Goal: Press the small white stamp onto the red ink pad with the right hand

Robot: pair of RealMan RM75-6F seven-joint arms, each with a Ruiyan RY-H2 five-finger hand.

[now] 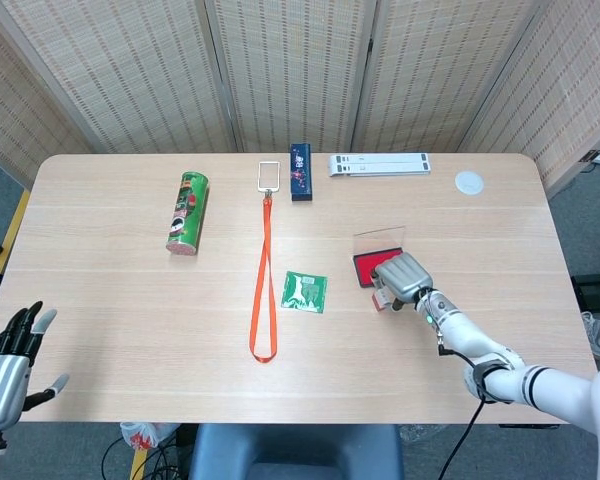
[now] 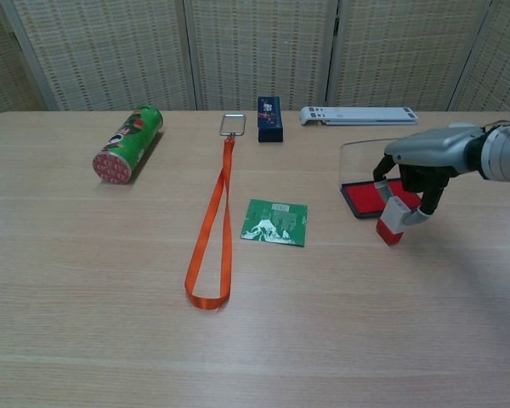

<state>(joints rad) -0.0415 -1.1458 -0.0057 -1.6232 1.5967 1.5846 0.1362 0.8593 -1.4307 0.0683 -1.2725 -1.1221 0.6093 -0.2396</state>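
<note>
We see the right hand (image 2: 421, 170) holding the small white stamp (image 2: 393, 218), fingers curled round its upper body and pinching it from above. The stamp sits just off the near edge of the red ink pad (image 2: 364, 197), on the robot's side, tilted a bit, red face pointing down. In the chest view its base looks close to the table (image 2: 255, 323) or touching it; we cannot tell which. In the head view the right hand (image 1: 401, 275) covers most of the stamp (image 1: 382, 298), just near of the ink pad (image 1: 367, 267).

The pad's clear lid (image 2: 359, 161) stands open on the far side of the pad. The left hand (image 1: 5, 360) is well away from the pad, off the table's near left corner, fingers spread, holding nothing.

Handling, as we judge it: the stamp looks a small rigid plastic block, light, smooth-sided, so it could twist or slip in a loose pinch. Best hold is on the white upper sides, opposite faces, well clear of the inked red base. The pad looks a shallow stiff tray, light too, so it may slide if pressed off-centre; press straight down, mid-pad. The lid looks thin, so keep clear of it.
</note>
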